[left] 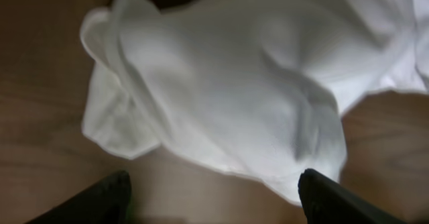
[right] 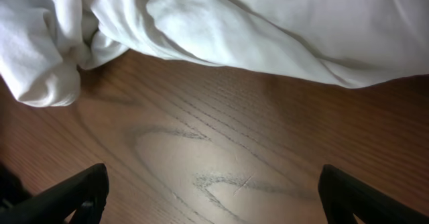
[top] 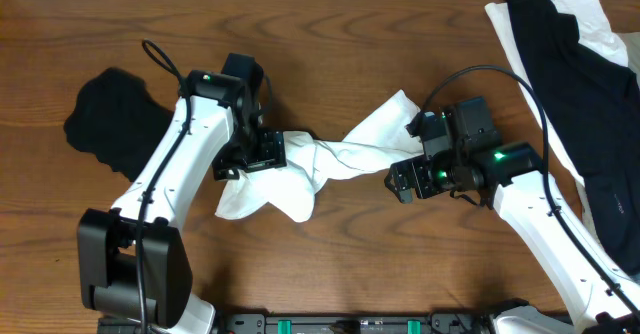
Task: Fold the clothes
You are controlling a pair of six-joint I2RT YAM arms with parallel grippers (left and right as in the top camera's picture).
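Note:
A crumpled white T-shirt (top: 330, 159) lies twisted across the middle of the wooden table; no print shows. My left gripper (top: 250, 162) is open and empty at the shirt's left end. In the left wrist view the white cloth (left: 248, 76) fills the frame above my spread fingers (left: 214, 197). My right gripper (top: 405, 182) is open and empty just right of the shirt's twisted middle. In the right wrist view the shirt (right: 255, 29) lies beyond the fingers (right: 214, 197), with bare wood between them.
A black garment (top: 110, 119) lies bunched at the left. At the top right a pile holds a black garment (top: 570, 84) over a white one (top: 600, 24), reaching the table's right edge.

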